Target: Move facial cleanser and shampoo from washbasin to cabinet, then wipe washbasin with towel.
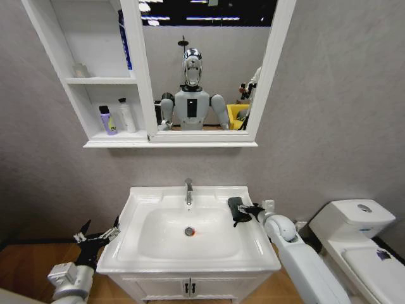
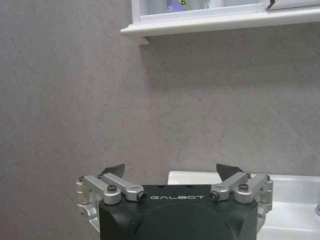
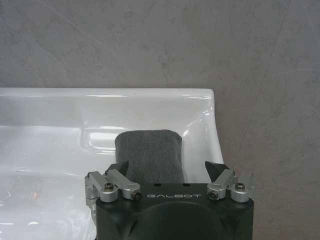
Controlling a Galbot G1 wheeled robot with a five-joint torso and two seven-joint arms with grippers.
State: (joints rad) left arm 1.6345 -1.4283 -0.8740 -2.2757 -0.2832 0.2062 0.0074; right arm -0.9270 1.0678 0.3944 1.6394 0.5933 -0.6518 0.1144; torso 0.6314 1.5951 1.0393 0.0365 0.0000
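Note:
The dark grey towel (image 1: 234, 206) lies folded on the right rim of the white washbasin (image 1: 145, 202). My right gripper (image 1: 245, 214) is right at it. In the right wrist view the towel (image 3: 149, 152) lies between the open fingers of that gripper (image 3: 167, 169). A purple bottle (image 1: 108, 120) and a white bottle (image 1: 127, 116) stand on the lower shelf of the cabinet (image 1: 76, 95); which is the facial cleanser and which the shampoo I cannot tell. My left gripper (image 1: 96, 237) hangs open and empty beside the basin's left edge, and its wrist view (image 2: 171, 171) faces the wall.
A chrome tap (image 1: 188, 190) stands at the back of the bowl. The mirror (image 1: 202, 63) joins the shelves. A white toilet (image 1: 354, 228) sits to the right. Vanity doors (image 1: 190, 286) are below the basin. A blue bottle (image 1: 124, 38) and a small item (image 1: 81, 69) are on the upper shelf.

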